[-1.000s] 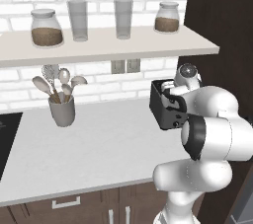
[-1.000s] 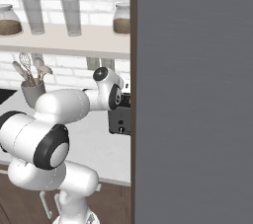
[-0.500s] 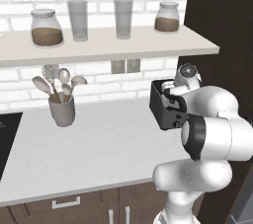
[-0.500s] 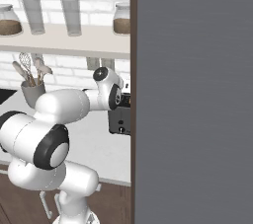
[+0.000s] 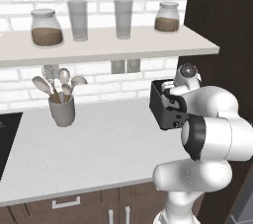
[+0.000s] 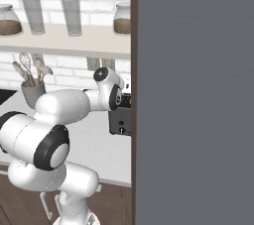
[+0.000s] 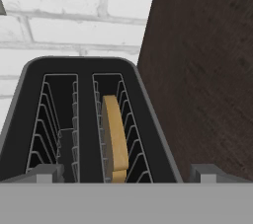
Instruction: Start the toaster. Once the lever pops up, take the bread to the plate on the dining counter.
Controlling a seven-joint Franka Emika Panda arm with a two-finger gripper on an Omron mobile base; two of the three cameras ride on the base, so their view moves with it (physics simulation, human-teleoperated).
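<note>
1. At the far right of the bench [image 5: 99, 144], beside the dark wood panel [image 7: 207, 70], stands the toaster [image 5: 165, 107].
2. The bread [image 7: 114, 136] sits upright in its right-hand slot, seen from the hand view.
3. The pincer [image 7: 126, 172] hovers above the slots, released, fingers spread wide.
4. A utensil crock [image 5: 62, 110] stands well apart.

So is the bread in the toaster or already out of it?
In. In the hand view the bread stands on edge inside the right-hand slot of the toaster; the left-hand slot holds no slice.
</note>
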